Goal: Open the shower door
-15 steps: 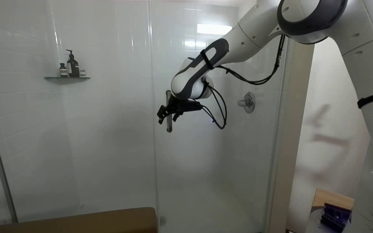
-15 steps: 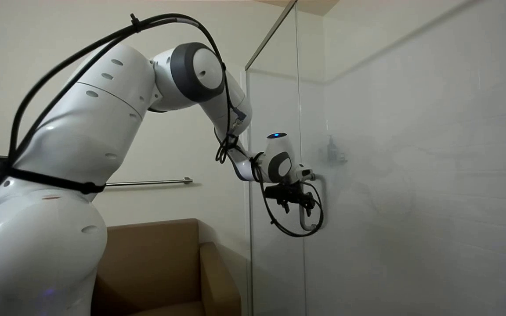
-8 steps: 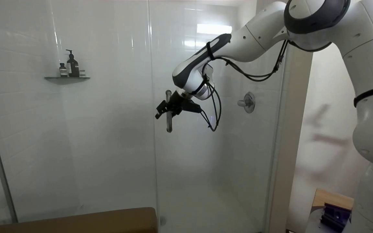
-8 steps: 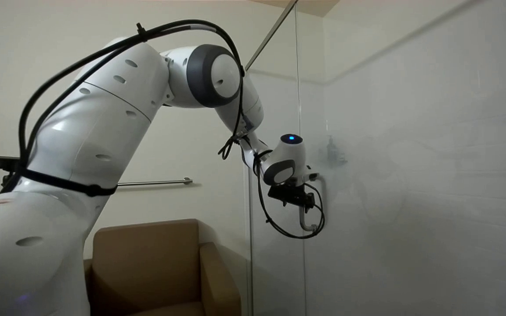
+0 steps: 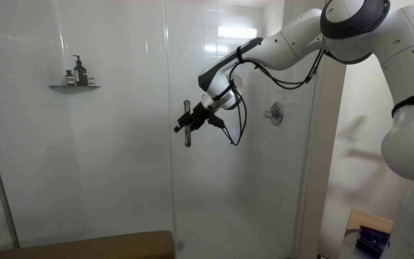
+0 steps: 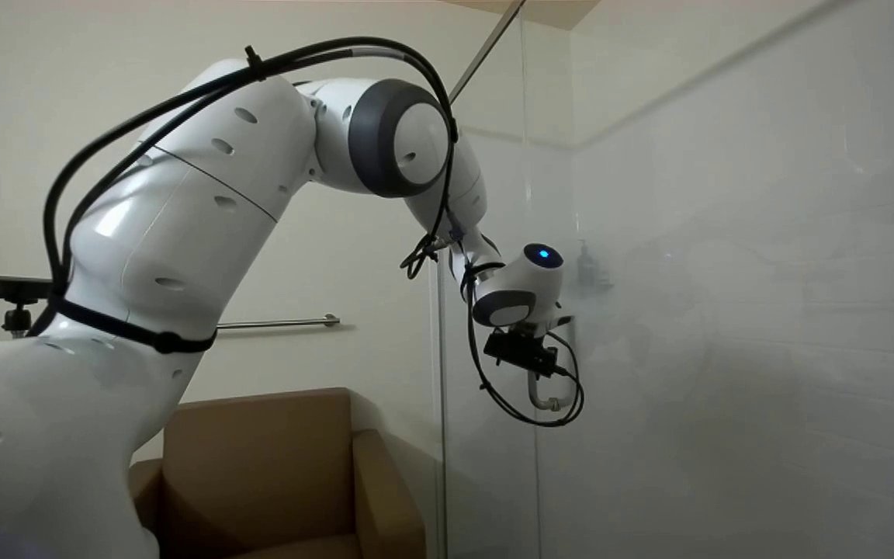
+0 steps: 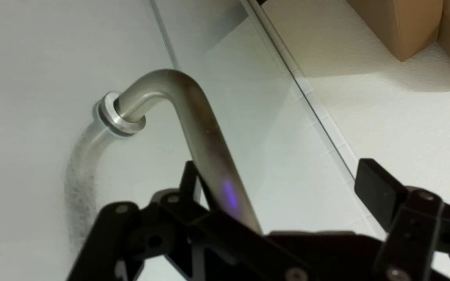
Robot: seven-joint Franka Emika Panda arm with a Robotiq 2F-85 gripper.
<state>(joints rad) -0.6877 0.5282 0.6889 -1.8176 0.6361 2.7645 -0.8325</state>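
The shower door is a clear glass panel, flush beside the fixed panel's edge; it also shows in an exterior view. Its vertical metal bar handle stands at mid-height and also shows below the wrist in an exterior view. In the wrist view the handle runs down between my fingers. My gripper is open around the bar. The bar lies close against the left finger, with a wide gap to the right finger. My gripper is tilted at the handle; the wrist partly hides it in an exterior view.
A fixed glass panel adjoins the door. A brown chair stands near the glass; its edge shows low in an exterior view. A towel bar is on the wall. Bottles and a valve knob are behind the glass.
The wrist has tilted and swung, and the arm links have shifted, while the gripper stays around the handle. The door and handle have not visibly moved.
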